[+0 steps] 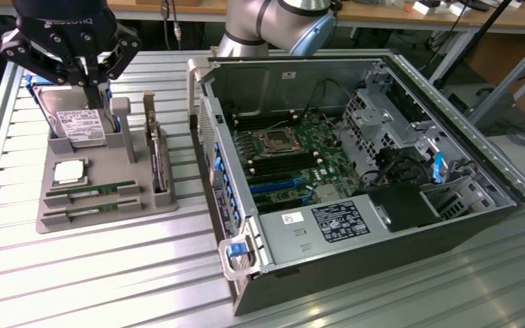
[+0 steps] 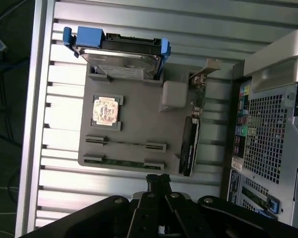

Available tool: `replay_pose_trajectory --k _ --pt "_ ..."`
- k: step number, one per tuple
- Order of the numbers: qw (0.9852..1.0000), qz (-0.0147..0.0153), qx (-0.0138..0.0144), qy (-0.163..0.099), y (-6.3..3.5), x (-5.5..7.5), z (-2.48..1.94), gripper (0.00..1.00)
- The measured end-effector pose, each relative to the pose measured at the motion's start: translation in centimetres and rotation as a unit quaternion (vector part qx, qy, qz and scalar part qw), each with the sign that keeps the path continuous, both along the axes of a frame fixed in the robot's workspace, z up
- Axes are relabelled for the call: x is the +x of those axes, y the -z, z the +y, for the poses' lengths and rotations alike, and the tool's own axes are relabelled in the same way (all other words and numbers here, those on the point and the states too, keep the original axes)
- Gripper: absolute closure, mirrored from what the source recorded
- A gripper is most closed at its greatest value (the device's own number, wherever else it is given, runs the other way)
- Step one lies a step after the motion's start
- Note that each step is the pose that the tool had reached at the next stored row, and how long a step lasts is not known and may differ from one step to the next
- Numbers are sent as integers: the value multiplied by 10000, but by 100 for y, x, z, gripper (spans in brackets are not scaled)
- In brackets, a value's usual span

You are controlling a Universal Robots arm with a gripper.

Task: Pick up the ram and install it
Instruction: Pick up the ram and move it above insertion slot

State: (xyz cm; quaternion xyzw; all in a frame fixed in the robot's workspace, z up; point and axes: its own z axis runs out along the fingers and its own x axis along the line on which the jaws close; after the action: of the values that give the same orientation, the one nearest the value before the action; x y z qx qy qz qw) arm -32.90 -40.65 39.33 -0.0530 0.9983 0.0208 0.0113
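Ram (image 1: 91,189) lies on its long edge in a narrow slot of the grey holder (image 1: 62,225), with a second stick (image 1: 89,209) in the matching slot just beside it. The slots probably keep each thin board upright and square, so that closing fingers can reach its top edge. The same holder carries three more parts, each in its own seat. A square processor chip (image 1: 69,171) lies flat in a recess next to the sticks. A hard drive (image 1: 80,123) leans in a cradle at the far end. A taller expansion card (image 1: 156,154) stands on edge along the side nearest the computer case (image 1: 354,232). The gripper (image 1: 93,96) hangs above the holder, over the hard-drive end and apart from the ram, its fingers drawn fully together with nothing between them. The case lies on its side on the slatted table (image 1: 107,273) with the panel off, at the exterior view's right. That position turns the motherboard (image 1: 290,157) upward, likely so parts can be pressed in from above.
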Motion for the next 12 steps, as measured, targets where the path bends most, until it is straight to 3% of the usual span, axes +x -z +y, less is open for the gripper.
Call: replay_pose_trajectory --k 12 --pt "9996 0 0 -288 0 0 0 90"
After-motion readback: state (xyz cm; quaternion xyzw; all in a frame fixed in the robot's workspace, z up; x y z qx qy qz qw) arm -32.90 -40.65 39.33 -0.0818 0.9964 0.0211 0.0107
